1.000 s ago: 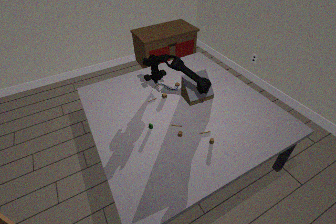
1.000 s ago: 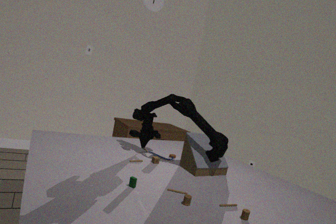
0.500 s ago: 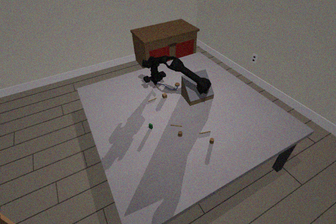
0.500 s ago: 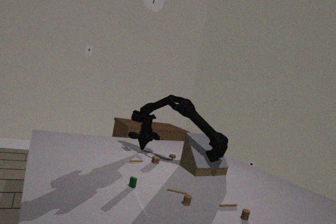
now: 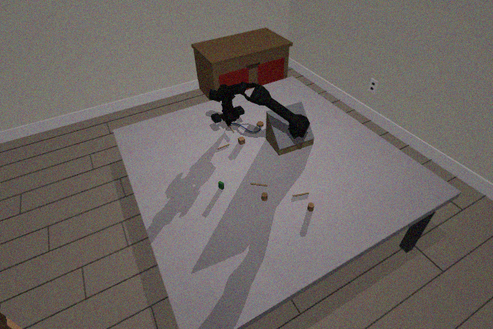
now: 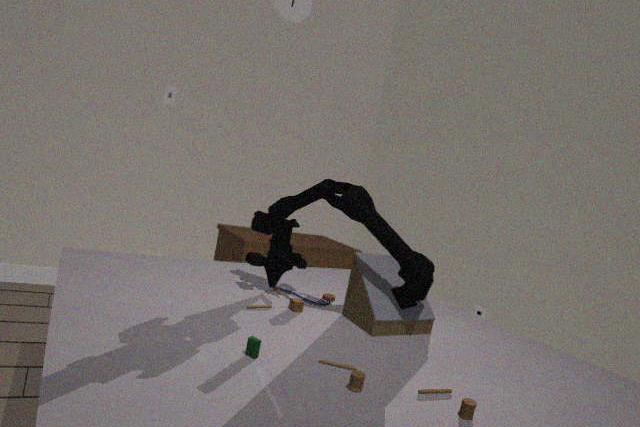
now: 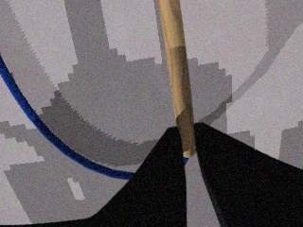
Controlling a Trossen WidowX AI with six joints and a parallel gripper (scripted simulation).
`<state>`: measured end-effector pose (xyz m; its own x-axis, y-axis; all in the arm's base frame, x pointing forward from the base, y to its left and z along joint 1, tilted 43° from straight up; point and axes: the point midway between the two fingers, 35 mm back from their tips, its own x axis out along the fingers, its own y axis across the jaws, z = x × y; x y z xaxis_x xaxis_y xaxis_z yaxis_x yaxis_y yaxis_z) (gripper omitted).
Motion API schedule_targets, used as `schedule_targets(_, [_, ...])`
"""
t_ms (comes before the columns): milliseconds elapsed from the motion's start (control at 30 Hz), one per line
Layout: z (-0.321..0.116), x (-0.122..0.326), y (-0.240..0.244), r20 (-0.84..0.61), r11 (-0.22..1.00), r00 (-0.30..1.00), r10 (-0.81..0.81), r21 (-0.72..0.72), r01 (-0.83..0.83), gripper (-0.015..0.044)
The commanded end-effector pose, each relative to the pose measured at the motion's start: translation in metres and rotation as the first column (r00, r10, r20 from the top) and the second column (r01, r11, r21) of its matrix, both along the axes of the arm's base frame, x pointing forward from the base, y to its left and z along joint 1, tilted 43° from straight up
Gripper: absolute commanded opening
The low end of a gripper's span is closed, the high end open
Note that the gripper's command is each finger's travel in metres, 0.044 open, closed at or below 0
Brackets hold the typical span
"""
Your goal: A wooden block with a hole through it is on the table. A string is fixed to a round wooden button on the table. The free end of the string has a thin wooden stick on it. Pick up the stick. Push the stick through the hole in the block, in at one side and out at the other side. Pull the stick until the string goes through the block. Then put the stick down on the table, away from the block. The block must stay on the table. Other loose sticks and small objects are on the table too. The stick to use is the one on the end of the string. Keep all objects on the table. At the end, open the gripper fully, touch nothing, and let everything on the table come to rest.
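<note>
My gripper [image 5: 229,124] [image 6: 272,286] [image 7: 186,135] points down, low over the far part of the table, shut on the wooden stick [image 7: 176,71] near its string end. In the wrist view the stick runs away from the fingertips toward the top. The blue string [image 5: 251,131] [image 6: 308,300] [image 7: 46,132] curves from that end to the round button [image 5: 259,123] [image 6: 328,297], right of the gripper. A small wooden block [image 5: 241,140] [image 6: 296,304] stands nearer the top and exterior views; its hole cannot be made out. Whether the stick touches the table is unclear.
A loose stick [image 5: 223,146] [image 6: 258,306] lies left of the block. Two more sticks [image 5: 259,184] [image 5: 300,194], two wooden cylinders [image 5: 264,196] [image 5: 310,206] and a green piece [image 5: 220,185] [image 6: 252,347] lie nearer the cameras. A large wedge [image 5: 274,135] [image 6: 357,303] stands under my arm's base.
</note>
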<state>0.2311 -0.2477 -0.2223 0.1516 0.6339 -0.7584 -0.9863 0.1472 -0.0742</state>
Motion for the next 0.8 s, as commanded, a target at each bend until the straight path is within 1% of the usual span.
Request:
schedule_targets(0, [0.004, 0.002, 0.003, 0.002, 1.000, 1.000, -0.005, 0.001, 0.005, 0.0000])
schedule_targets(767, [0.022, 0.004, 0.024, 0.001, 1.000, 1.000, -0.005, 0.002, 0.005, 0.0000])
